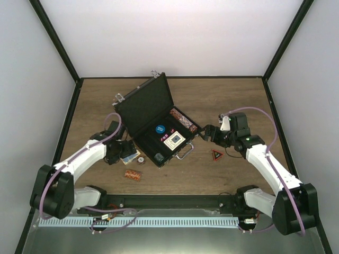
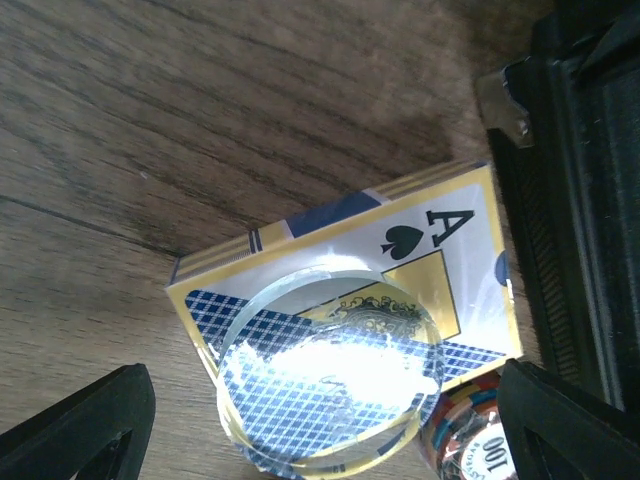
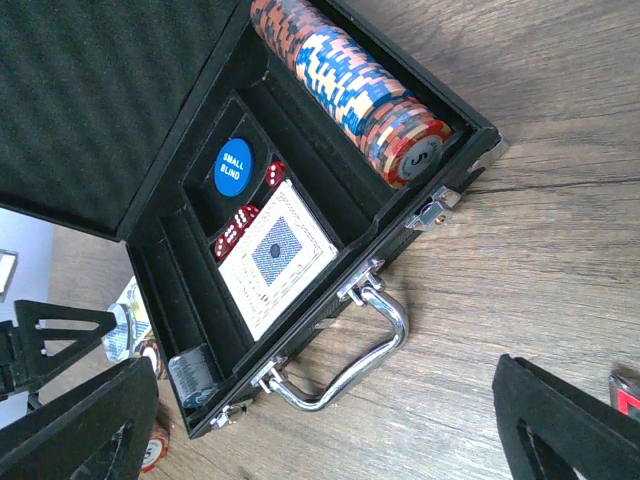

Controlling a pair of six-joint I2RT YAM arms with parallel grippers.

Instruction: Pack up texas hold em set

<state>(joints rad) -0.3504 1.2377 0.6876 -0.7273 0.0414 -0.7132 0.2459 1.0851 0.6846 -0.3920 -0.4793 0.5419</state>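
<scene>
Your case [image 1: 147, 106] lies open mid-table, long axis running near-left to far-right, handle [image 1: 185, 153] facing your right gripper [image 1: 203, 133] — fingers spread wide, arm stretched low. Left gripper [image 1: 126, 153] hovers, spread wide, over the card deck [image 2: 410, 255] beside the case.

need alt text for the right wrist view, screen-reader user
An open black case on a wooden table holds a row of chips, a blue "SMALL BLIND" disc, red dice and a card deck, its silver handle toward the camera. The right gripper hangs open in front of it, holding nothing.
</scene>
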